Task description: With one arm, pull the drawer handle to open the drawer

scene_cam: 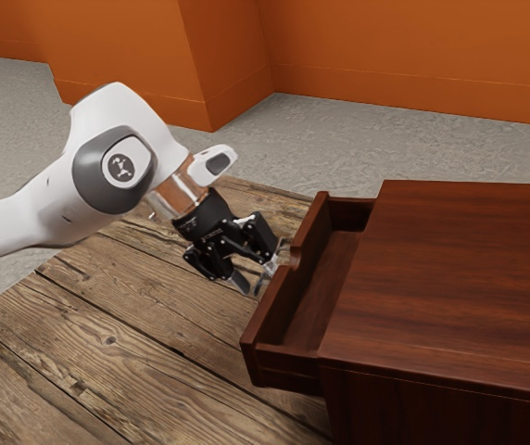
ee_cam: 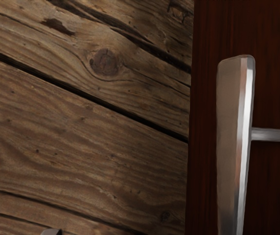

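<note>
The dark wooden drawer (scene_cam: 295,278) stands partly pulled out of its cabinet (scene_cam: 450,278), with its hollow inside showing. A silver bar handle (ee_cam: 235,147) is fixed to the drawer front (ee_cam: 272,88) by a short post. In the exterior view my black gripper (scene_cam: 258,272) sits right against the drawer front at the handle (scene_cam: 283,257), fingers spread, so it is open. In the wrist view the handle lies off to one side of my hand, and one fingertip (ee_cam: 49,231) shows over the planks away from it.
The drawer and cabinet rest on a rough plank table (scene_cam: 107,343). Grey floor (scene_cam: 339,139) and orange walls (scene_cam: 385,46) lie beyond. Bare planks stretch from my gripper toward the exterior view's left.
</note>
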